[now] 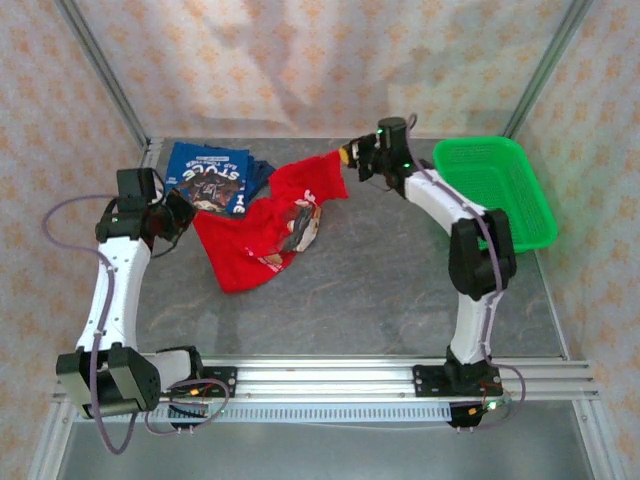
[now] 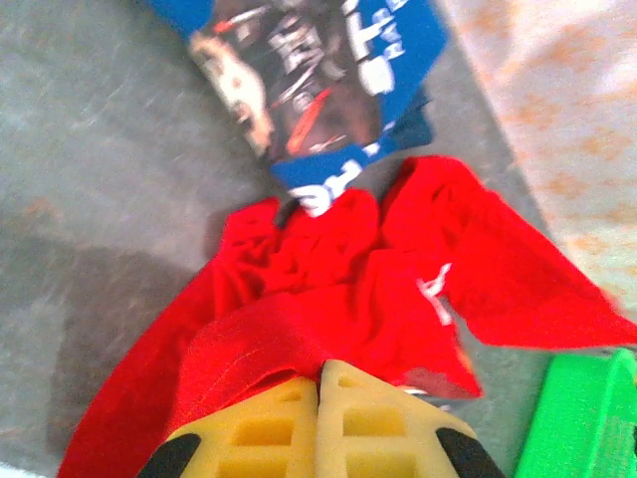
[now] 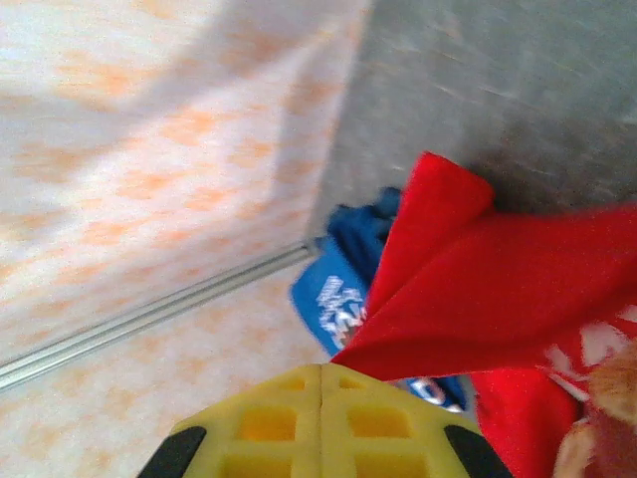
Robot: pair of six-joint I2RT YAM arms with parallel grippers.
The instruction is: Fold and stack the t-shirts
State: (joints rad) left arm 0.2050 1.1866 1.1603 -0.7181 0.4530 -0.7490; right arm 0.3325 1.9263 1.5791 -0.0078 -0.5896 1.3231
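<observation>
Grey stone-look bench (image 1: 400,290), closed in by peach-patterned curtain walls (image 1: 300,60), is what the overhead feed gives me. I take the red t-shirt (image 1: 265,235) as my landmark. It lies unfolded and crumpled, drawn out slantwise, with its bear print and white lettering facing up.

At the far right corner of the red t-shirt sits the right gripper (image 1: 345,157). That corner is lifted off the bench and pulled to a point. On the right wrist feed the yellow fingers (image 3: 269,418) are pressed flat together, with the red cloth running out from their tips, so I read the gripper as clamped on the shirt.

At the left edge of the red t-shirt is the left gripper (image 1: 185,215). Its wrist feed shows both fingers closed tight against each other with a red fold bunched at the tips, so it too is pinching the shirt.

The blue t-shirt (image 1: 210,178) lies on the far left side of the red t-shirt, folded into a flat packet with its white lettering and dark graphic up. The two cloths touch, but I cannot tell which edge lies on top.

The green mesh basket (image 1: 500,185) stands well to the right of the red t-shirt, beyond the right arm.
</observation>
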